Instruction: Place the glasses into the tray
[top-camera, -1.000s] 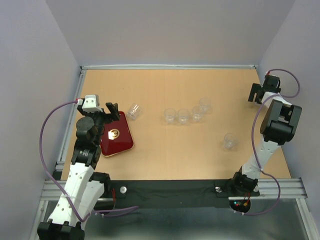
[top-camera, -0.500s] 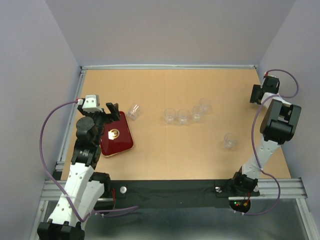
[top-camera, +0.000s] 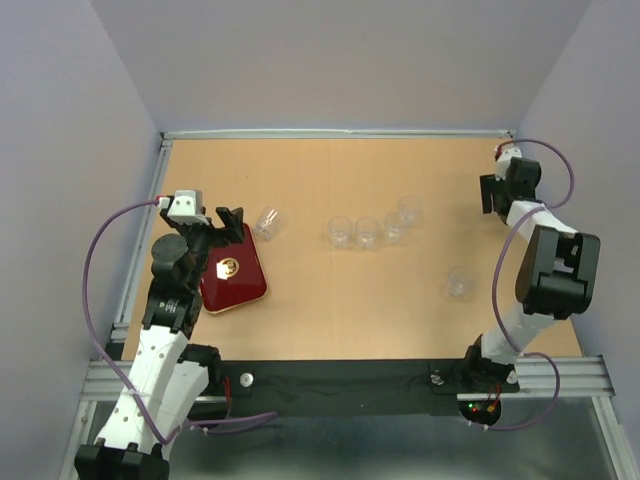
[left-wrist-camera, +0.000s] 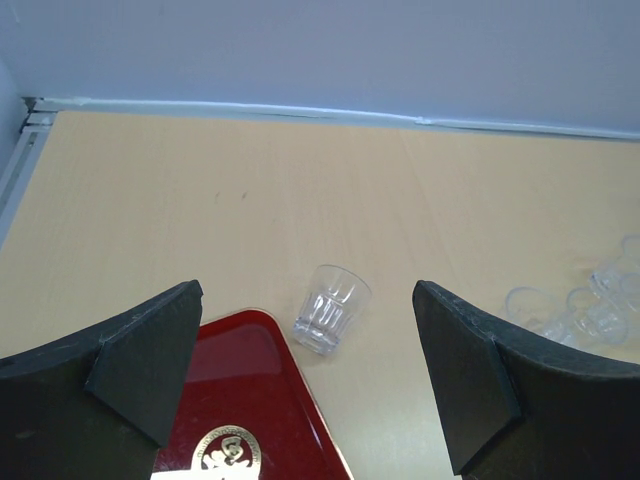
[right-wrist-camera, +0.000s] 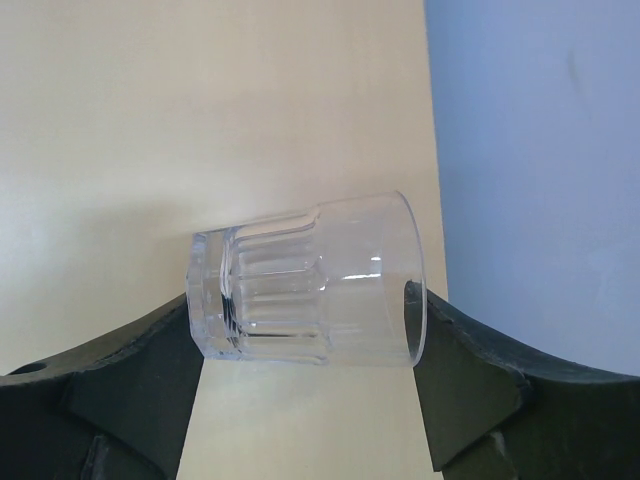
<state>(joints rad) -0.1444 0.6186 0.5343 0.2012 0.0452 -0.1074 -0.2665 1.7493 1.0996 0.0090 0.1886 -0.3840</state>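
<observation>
The dark red tray (top-camera: 244, 284) lies at the table's left, its gold emblem showing; it also fills the lower left of the left wrist view (left-wrist-camera: 225, 375). My left gripper (top-camera: 227, 217) is open and empty over the tray's far edge (left-wrist-camera: 306, 300). One clear glass (top-camera: 268, 222) lies on its side just beyond the tray's far corner (left-wrist-camera: 331, 308). Several glasses (top-camera: 367, 233) cluster mid-table, and one (top-camera: 459, 283) stands alone at the right. My right gripper (top-camera: 497, 191) is at the far right, shut on a glass (right-wrist-camera: 305, 280) that lies sideways between its fingers, base against one, rim against the other.
Blue walls enclose the table on the left, far and right sides. A metal rail (top-camera: 150, 230) runs along the left edge next to my left arm. The right wall stands close beside the held glass (right-wrist-camera: 540, 170).
My right gripper has swung left and slightly nearer, away from the right wall. My left arm, the tray and the glasses on the table have not moved.
</observation>
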